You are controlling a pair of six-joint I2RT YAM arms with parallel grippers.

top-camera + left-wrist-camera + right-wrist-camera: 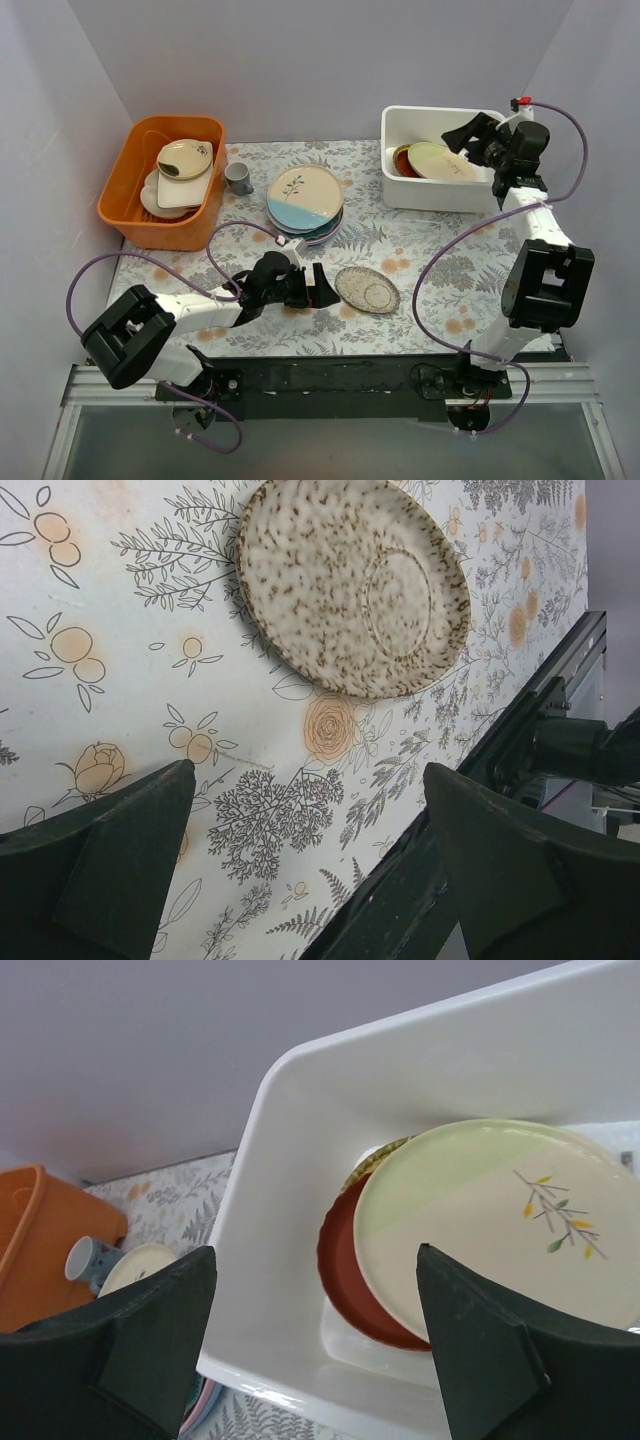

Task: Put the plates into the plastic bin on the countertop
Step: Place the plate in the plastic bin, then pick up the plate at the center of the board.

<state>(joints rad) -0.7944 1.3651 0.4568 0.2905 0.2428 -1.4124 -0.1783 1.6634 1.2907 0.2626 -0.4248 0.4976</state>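
The white plastic bin point(430, 192) stands at the back right of the countertop point(420, 250). A pale cream-green plate point(480, 1220) leans inside it on a red-brown scalloped plate point(345, 1270). My right gripper point(462, 135) hangs open just above that bin point(300, 1210), holding nothing. A stack of plates point(305, 195), topped by a cream-and-blue one with a leaf sprig, sits mid-table. A speckled woven-pattern plate point(367, 288) lies flat near the front. My left gripper point(322, 287) is open and low, just left of this plate point(355, 585), not touching it.
An orange tub point(125, 195) with beige dishes point(183, 160) stands at the back left, a small grey cup point(238, 178) beside it. The black mounting rail point(330, 375) runs along the near table edge. Grey walls close in the sides and back.
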